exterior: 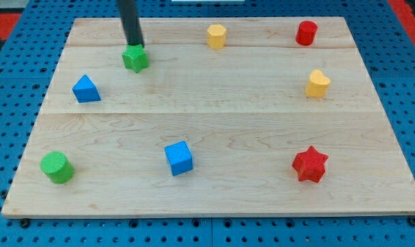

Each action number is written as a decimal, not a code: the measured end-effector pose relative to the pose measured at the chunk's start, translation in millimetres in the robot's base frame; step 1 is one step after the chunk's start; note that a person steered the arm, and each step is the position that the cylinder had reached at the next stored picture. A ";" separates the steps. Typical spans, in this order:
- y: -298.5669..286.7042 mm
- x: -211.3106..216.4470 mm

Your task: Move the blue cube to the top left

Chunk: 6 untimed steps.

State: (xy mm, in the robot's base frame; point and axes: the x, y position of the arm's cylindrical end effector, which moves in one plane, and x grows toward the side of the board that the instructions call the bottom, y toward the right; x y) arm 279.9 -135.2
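The blue cube [179,158] sits on the wooden board [214,116] in the lower middle, a little left of centre. My tip [134,45] is at the upper left, touching or just above the top of a green star-shaped block [135,59]. The tip is far up and to the left of the blue cube. The rod comes down from the view's top.
A blue triangular block [86,89] lies at the left. A green cylinder [57,167] is at the lower left. A yellow block [216,36] and a red cylinder [306,33] are at the top. A yellow heart-like block [317,84] is at the right, a red star [310,164] at the lower right.
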 end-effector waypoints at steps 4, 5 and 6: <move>93.3 70.2; 113.4 133.5; 127.8 196.9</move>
State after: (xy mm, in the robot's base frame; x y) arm 476.8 -7.4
